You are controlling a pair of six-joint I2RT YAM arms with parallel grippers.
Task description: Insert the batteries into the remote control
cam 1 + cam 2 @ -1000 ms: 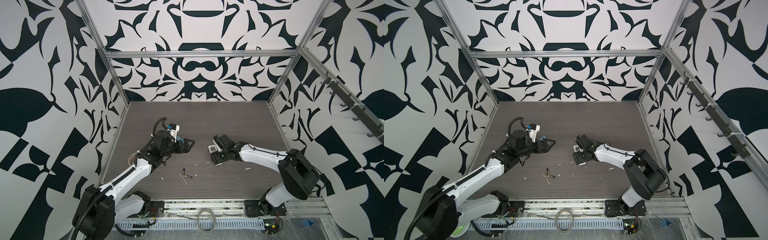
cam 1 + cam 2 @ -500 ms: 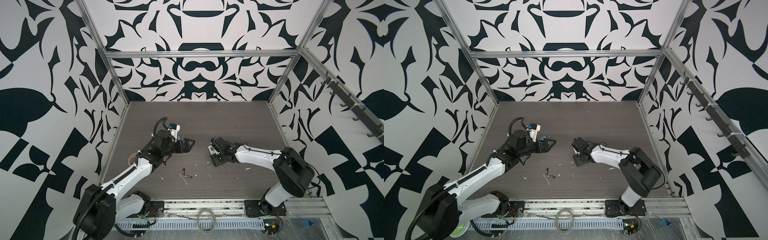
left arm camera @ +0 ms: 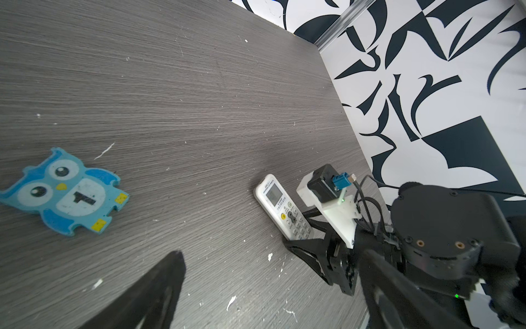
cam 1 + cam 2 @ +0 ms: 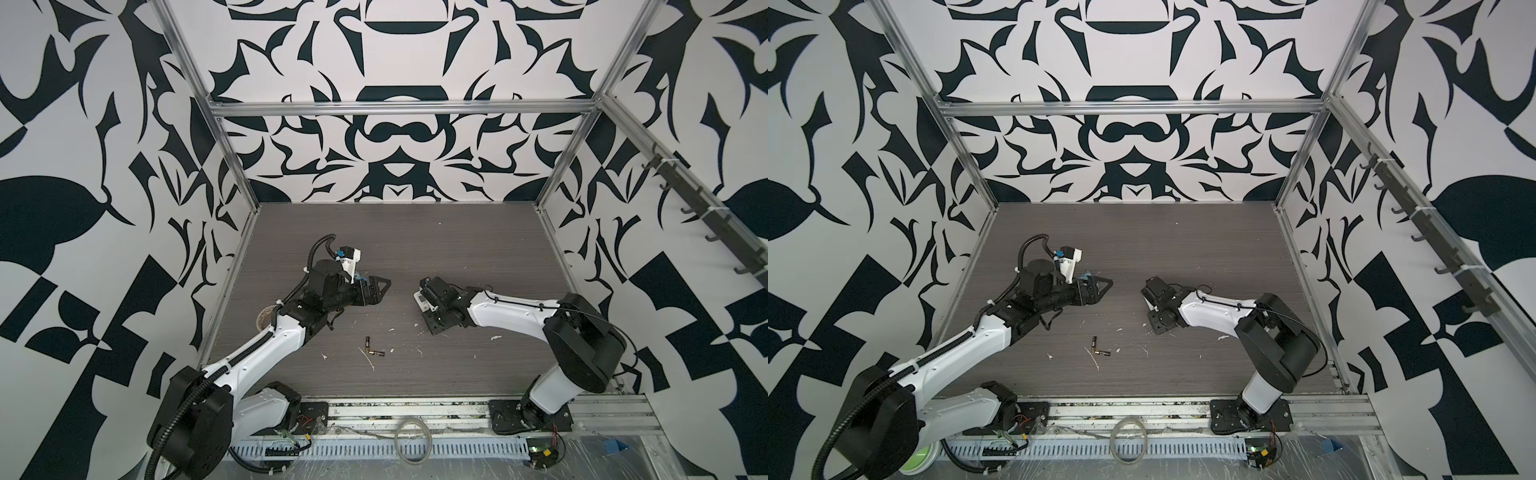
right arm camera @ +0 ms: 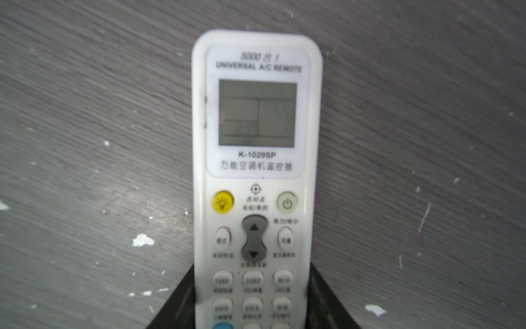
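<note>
remote control [image 5: 256, 171]: laid flat and face up on the bench [image 4: 457, 249], right of centre; the grey display end is turned to the left, and the button end is taken between the fingers of the right arm.
right pincer [image 5: 253, 302]: closed upon the button end of the remote control; its black fingers [image 5: 176, 302] are seen pressed against both long edges, with no gap to be made out.
left pincer [image 4: 380, 289]: spread wide, with nothing held; it is held over the bench left of centre, its tips turned rightwards towards the remote control and well apart from it.
batteries [image 4: 376, 353]: two dark cells with coppery ends, laid on the bench near the middle and set at an angle to each other, end close to end; they are found in both top views [image 4: 1101, 353], between the two arms, nearer than both pincers and well apart from the remote control.
owl figure [image 3: 65, 196]: blue, marked with a dark "1", laid flat on the bench; it is shown clearly in the left wrist view and partly in both top views, beside the left pincer, well apart from the remote control.
white flecks [image 4: 366, 358]: scattered over the bench around the batteries.
</note>
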